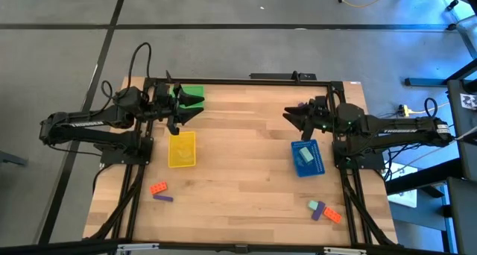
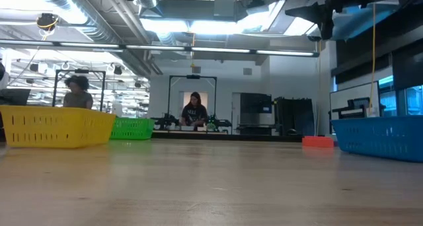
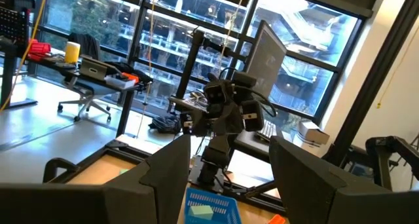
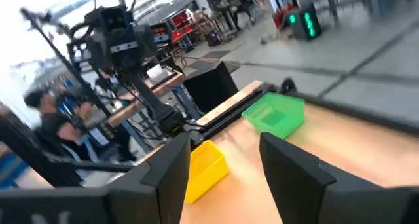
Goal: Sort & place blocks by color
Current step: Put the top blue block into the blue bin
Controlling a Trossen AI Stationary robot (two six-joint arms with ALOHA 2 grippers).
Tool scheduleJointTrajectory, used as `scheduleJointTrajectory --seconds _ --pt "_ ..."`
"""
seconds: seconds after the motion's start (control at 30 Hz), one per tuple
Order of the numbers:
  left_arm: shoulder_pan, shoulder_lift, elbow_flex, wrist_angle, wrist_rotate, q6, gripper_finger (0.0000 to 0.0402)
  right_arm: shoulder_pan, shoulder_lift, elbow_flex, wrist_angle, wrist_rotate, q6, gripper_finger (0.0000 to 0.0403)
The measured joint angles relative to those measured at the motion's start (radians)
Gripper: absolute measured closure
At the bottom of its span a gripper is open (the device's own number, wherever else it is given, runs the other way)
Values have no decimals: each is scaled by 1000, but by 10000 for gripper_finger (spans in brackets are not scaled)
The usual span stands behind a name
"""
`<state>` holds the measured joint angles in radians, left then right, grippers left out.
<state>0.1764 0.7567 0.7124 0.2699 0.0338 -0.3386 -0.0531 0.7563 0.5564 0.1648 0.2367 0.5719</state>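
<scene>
My left gripper (image 1: 197,107) is open and empty, raised by the green tray (image 1: 192,94) at the far left. My right gripper (image 1: 292,118) is open and empty, raised just beyond the blue tray (image 1: 307,158). A teal block (image 1: 304,155) lies in the blue tray and also shows in the left wrist view (image 3: 200,211). An orange block (image 1: 158,188) and a purple block (image 1: 163,197) lie on the table at the near left. A teal block (image 1: 314,206), a purple block (image 1: 319,212) and an orange block (image 1: 333,215) lie together at the near right.
The yellow tray (image 1: 182,149) stands near the left arm, on the near side of the green tray. The wooden table's middle (image 1: 242,150) is bare. In the low view people show in the room behind the table.
</scene>
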Motion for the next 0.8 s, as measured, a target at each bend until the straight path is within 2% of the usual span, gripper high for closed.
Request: scheduleJointTrajectory --seconds 0.2,0.37,0.47,0.6,0.67,0.8 --pt "0 0 0 0 0 0 202 -17 14 2 -80 -46 140 183" --pt "0 0 0 1 0 0 202 -19 83 97 -308 -40 196 133" --pt "0 0 -1 1 0 0 202 -57 158 222 -584 46 289 111" --pt "0 0 -1 4 1 0 202 -164 285 377 -956 197 387 110" --pt "0 0 -1 4 1 0 202 -213 343 402 -1030 273 425 113" --pt "0 0 -1 4 1 1 202 -271 433 385 -1043 436 587 116"
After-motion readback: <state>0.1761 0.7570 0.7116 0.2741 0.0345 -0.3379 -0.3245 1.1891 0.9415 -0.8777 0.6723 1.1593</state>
